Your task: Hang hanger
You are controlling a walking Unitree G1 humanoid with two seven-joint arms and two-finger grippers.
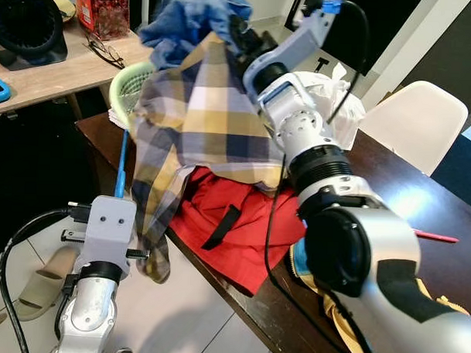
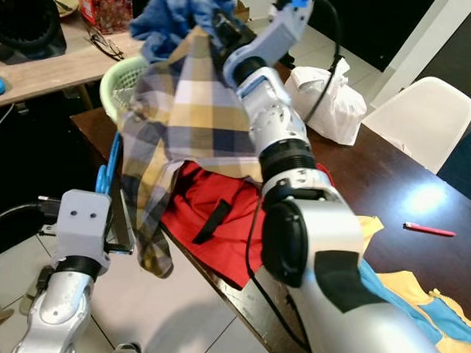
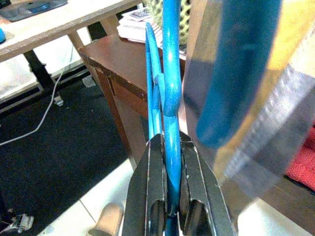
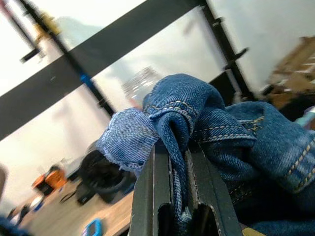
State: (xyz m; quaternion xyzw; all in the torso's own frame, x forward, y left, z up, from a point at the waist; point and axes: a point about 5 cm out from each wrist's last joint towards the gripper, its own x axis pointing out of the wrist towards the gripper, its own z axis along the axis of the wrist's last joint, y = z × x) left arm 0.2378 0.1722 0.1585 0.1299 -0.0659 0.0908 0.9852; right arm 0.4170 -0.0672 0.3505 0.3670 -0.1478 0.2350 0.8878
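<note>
Above the dark wooden table (image 1: pixel 420 194), in the left eye view, the right gripper (image 1: pixel 239 31) is raised high and holds up a blue denim garment (image 1: pixel 191 20) with a plaid shirt of yellow, navy and white checks (image 1: pixel 199 113) draped below it. The shirt hangs down past the table's near edge. A red garment with a black strap (image 1: pixel 226 223) lies on the table beneath it, and a white plastic bag (image 1: pixel 331 95) sits further back near a white chair (image 1: pixel 423 121). A light green woven basket (image 1: pixel 129 87) stands at the table's far left corner. Lower left, the left gripper (image 1: pixel 120 194) holds a thin blue plastic hanger (image 1: pixel 123 163), which rises just beside the hanging shirt.

From the right eye view, a red pen (image 2: pixel 429 229) lies on the table to the right, and yellow and blue cloth (image 2: pixel 417 299) lies at the near edge.

Along the left wrist view, the two black fingers (image 3: pixel 147 196) are clenched on the blue hanger's stem, with the plaid shirt close beside it.

Along the right wrist view, the black fingers (image 4: pixel 152 196) are pinched tight on a bunched fold of the denim.
</note>
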